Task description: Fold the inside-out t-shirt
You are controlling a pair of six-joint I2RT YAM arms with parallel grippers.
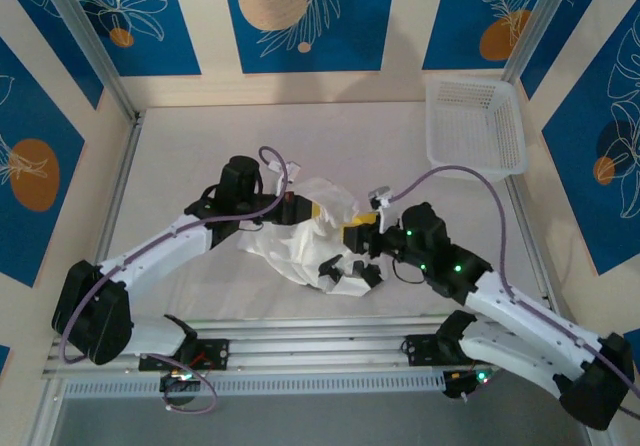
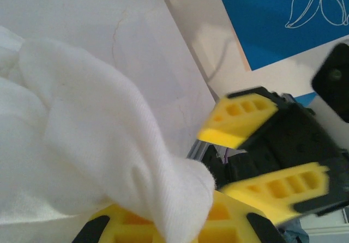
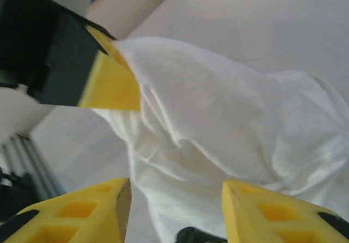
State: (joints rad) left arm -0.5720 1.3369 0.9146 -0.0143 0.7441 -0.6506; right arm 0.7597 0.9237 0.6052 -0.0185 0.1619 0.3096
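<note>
A: The jaws first. How do they stand?

B: The left gripper (image 2: 182, 228) has its jaws together, clamped on a fold of the inside-out t-shirt (image 1: 308, 246). In its wrist view the white cloth drapes over the yellow fingers (image 2: 122, 222) and is pinched between them.

A: And the other one?

B: The right gripper (image 3: 174, 210) has its jaws apart. Its two yellow fingertips stand on either side of a gap with nothing gripped between them, and the cloth lies just beyond.

A: Where is the shirt?

B: It is bunched in a crumpled heap on the table (image 1: 190, 146), about the middle, between the two grippers. The part the left gripper holds is drawn up to the grip, and the rest sags down in soft folds.

A: How do the two grippers sit to each other?

B: They are near one another and face across the heap, the left on its left side and the right on its right.

A: Anything else on the table?

B: A white mesh basket (image 1: 519, 126) sits at the far right corner, well apart from the shirt.
</note>
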